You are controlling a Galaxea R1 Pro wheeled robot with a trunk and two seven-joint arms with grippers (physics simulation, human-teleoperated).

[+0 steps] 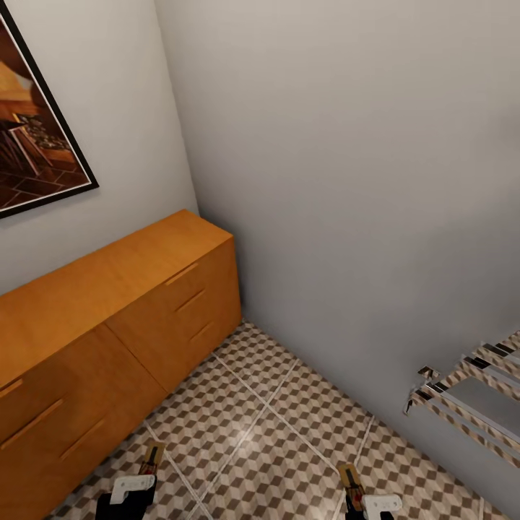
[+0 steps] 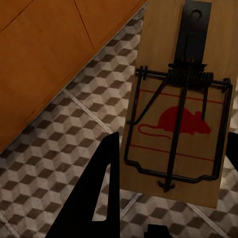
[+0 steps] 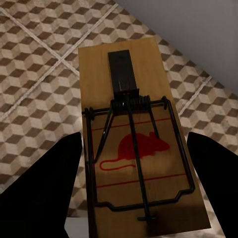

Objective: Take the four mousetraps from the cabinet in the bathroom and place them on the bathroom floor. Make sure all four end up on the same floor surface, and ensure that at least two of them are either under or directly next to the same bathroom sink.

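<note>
Two mousetraps are in sight, one in each gripper. In the head view the left gripper (image 1: 137, 482) sits at about 7 o'clock near the bottom edge, with the left mousetrap (image 1: 151, 458) sticking forward from it over the bathroom floor (image 1: 274, 426). The right gripper (image 1: 368, 502) sits at about 5 o'clock, and the right mousetrap (image 1: 352, 482) pokes forward from it the same way.

Seen from the left wrist camera, the left mousetrap (image 2: 181, 104) is a tan board with dark wire parts and one red mouse print; a dark finger (image 2: 96, 198) lies along one long edge, the other finger barely shows at the opposite edge, so the jaws are clamped on the board. Seen from the right wrist camera, the right mousetrap (image 3: 136, 148) lies between two dark fingers (image 3: 39, 193), one on each long side, gripped likewise.

One cabinet (image 1: 108, 318) runs along the wall from 9 o'clock toward the centre, its drawer fronts all flush. One framed picture (image 1: 32, 123) hangs above it at 10 o'clock. One chrome rail rack (image 1: 469, 401) juts from the wall at 4 o'clock.
</note>
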